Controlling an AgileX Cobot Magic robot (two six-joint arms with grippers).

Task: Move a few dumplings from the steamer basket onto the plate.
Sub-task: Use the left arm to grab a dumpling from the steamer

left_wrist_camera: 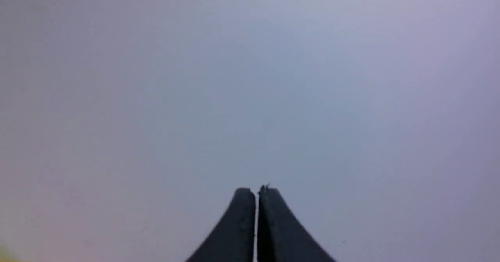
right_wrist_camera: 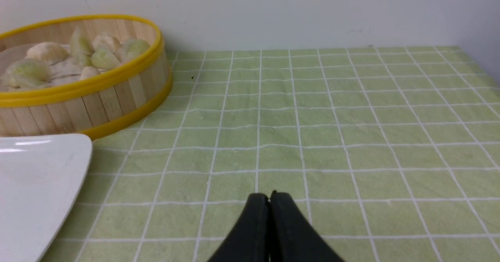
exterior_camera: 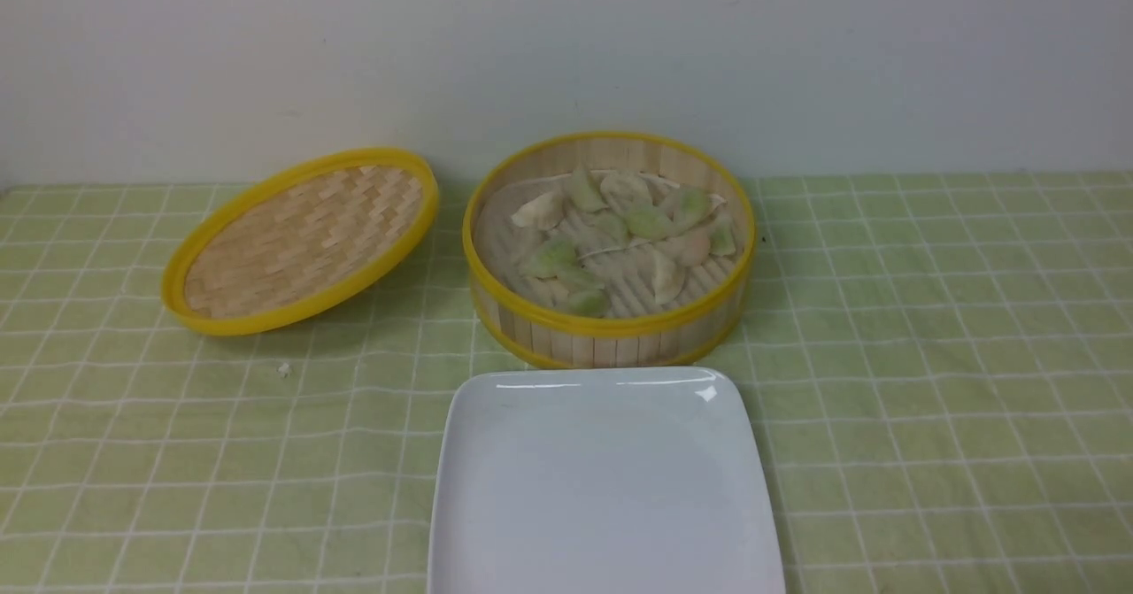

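One steamer basket (exterior_camera: 611, 333) mid-table, holding roughly a dozen dumplings (exterior_camera: 651, 220) (piled, exact count unclear), green and off-white mixed. One plate (exterior_camera: 602, 488) just in front. One lid (exterior_camera: 301, 240) left of basket. Two grippers, left gripper (left_wrist_camera: 256, 191) and right gripper (right_wrist_camera: 269, 197): both pressed closed, gripping nothing.

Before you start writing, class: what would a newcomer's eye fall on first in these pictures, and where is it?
The open steamer basket stands mid-table on the green checked cloth, holding pale green and off-white dumplings. Just in front of it lies the bare white plate, nearest the camera. The yellow-rimmed woven lid rests to the basket's left.
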